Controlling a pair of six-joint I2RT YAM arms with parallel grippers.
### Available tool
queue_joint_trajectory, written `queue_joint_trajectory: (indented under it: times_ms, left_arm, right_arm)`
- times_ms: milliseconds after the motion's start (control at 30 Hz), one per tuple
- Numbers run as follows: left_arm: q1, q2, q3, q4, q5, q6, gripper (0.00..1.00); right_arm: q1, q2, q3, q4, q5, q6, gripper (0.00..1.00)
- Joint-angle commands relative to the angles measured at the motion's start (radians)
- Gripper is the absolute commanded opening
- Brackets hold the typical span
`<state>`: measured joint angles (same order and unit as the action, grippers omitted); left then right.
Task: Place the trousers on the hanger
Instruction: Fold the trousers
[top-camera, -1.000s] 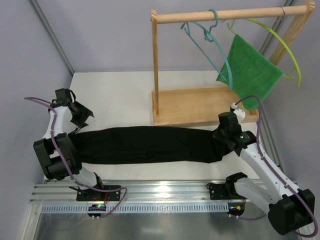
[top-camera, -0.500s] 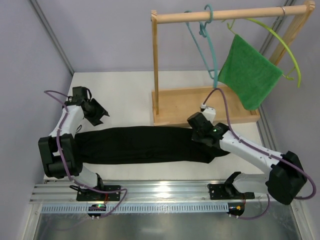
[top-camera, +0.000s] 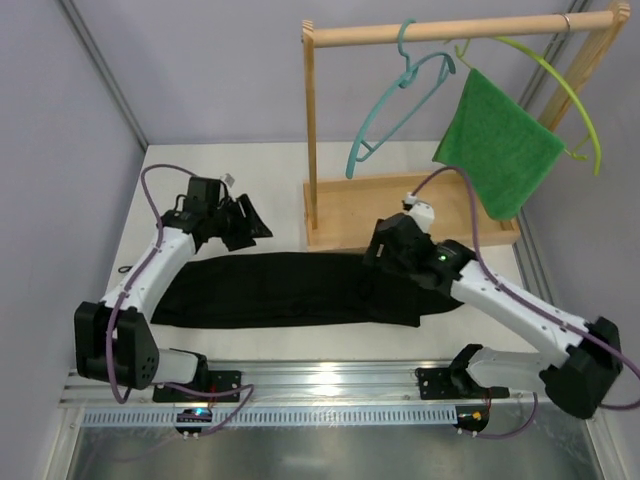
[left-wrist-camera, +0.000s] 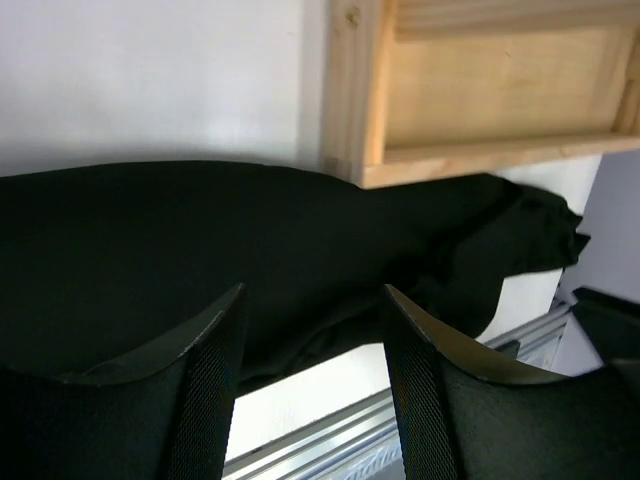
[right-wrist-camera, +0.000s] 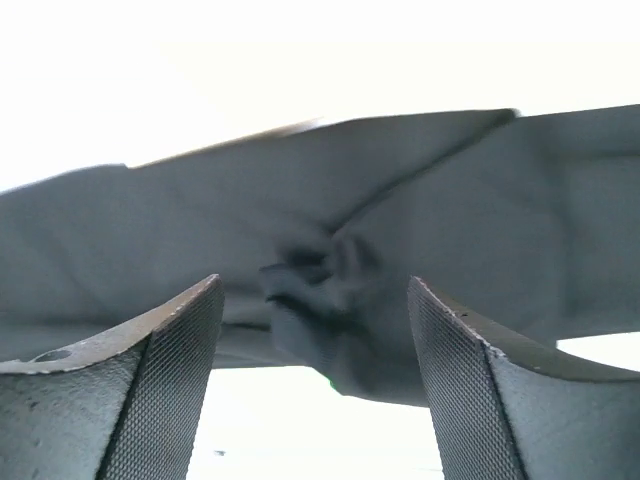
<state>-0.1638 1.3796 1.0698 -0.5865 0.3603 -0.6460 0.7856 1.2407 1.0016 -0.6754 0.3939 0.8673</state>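
The black trousers (top-camera: 280, 288) lie flat and lengthwise on the white table, with a bunched end (top-camera: 435, 300) at the right. The teal hanger (top-camera: 400, 105) hangs by its hook from the wooden rail, tilted to the left. My left gripper (top-camera: 248, 226) hovers open just behind the trousers' left half; in the left wrist view nothing lies between its fingers (left-wrist-camera: 212, 350), and the trousers (left-wrist-camera: 200, 250) spread out beyond them. My right gripper (top-camera: 380, 258) is open over the right part of the trousers. In the right wrist view a crumpled fold (right-wrist-camera: 325, 275) shows beyond the empty jaws.
A wooden rack stands at the back right, with a flat base (top-camera: 350, 212), an upright post (top-camera: 311, 130) and a top rail (top-camera: 480, 28). A green cloth (top-camera: 497, 140) hangs from a yellow-green hanger (top-camera: 560, 80). A metal rail (top-camera: 320, 385) runs along the near edge.
My right gripper has moved left along the trousers and opened, letting go of the fabric. The left gripper has travelled right toward the rack. The teal hanger has swung to the left.
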Motion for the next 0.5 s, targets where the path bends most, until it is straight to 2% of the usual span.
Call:
queue_joint_trajectory:
  times_ms: [0, 100, 167, 267, 367, 467]
  left_arm:
    - [-0.101, -0.085, -0.034, 0.083, 0.038, -0.009, 0.56]
    - [-0.211, -0.109, -0.074, 0.145, 0.08, -0.058, 0.58]
    - [-0.276, -0.111, -0.074, 0.172, 0.06, -0.073, 0.6]
    - [-0.431, -0.105, -0.1, 0.256, 0.062, -0.144, 0.64]
    - [-0.538, -0.059, -0.108, 0.296, 0.016, -0.147, 0.68]
    - [-0.582, 0.013, -0.119, 0.359, 0.029, -0.129, 0.68]
  right_arm:
    - [-0.119, -0.194, -0.093, -0.024, -0.052, -0.004, 0.78]
    - [-0.314, -0.315, -0.236, 0.011, -0.19, -0.043, 0.78]
    - [-0.426, -0.372, -0.297, -0.022, -0.201, -0.045, 0.78]
    - [-0.553, -0.475, -0.365, -0.033, -0.19, -0.037, 0.78]
    - [-0.676, -0.503, -0.408, -0.018, -0.196, -0.089, 0.78]
    - [-0.959, -0.431, -0.379, 0.0, -0.245, -0.237, 0.77]
